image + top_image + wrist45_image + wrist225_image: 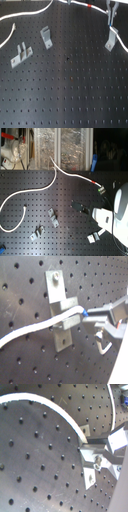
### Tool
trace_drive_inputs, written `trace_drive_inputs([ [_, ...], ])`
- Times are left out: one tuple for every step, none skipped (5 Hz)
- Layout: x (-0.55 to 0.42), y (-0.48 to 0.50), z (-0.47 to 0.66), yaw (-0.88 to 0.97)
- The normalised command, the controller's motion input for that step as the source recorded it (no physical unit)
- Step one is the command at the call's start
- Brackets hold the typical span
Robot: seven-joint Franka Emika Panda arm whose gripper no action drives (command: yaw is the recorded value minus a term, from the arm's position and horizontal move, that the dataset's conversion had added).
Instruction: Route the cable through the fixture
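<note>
The white cable (75,175) snakes over the black pegboard, its red band (89,6) close to my gripper (110,21), at the first exterior view's top right. The gripper is shut on the cable just above the fixture (111,39), a grey upright bracket leaning right. In the first wrist view the cable (35,328) crosses the middle of the fixture (60,331) and ends between my gripper's (93,315) fingers. The second wrist view shows the cable (55,406) arcing into the gripper (102,446) above the fixture (92,466). Whether the cable sits inside the bracket's bend is unclear.
A bracket that leans left (46,36) and a low two-pronged bracket (21,54) stand on the pegboard (70,90) at the first exterior view's left. My white arm (117,213) covers the second exterior view's right. Cluttered shelves (70,145) line the board's far edge.
</note>
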Motion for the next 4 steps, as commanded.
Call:
trace_drive_inputs([
  [-0.04, 0.188, 0.14, 0.04],
  [0.118, 0.434, -0.01, 0.23],
  [0.109, 0.41, -0.01, 0.31],
  [-0.021, -0.053, 0.0, 0.0],
])
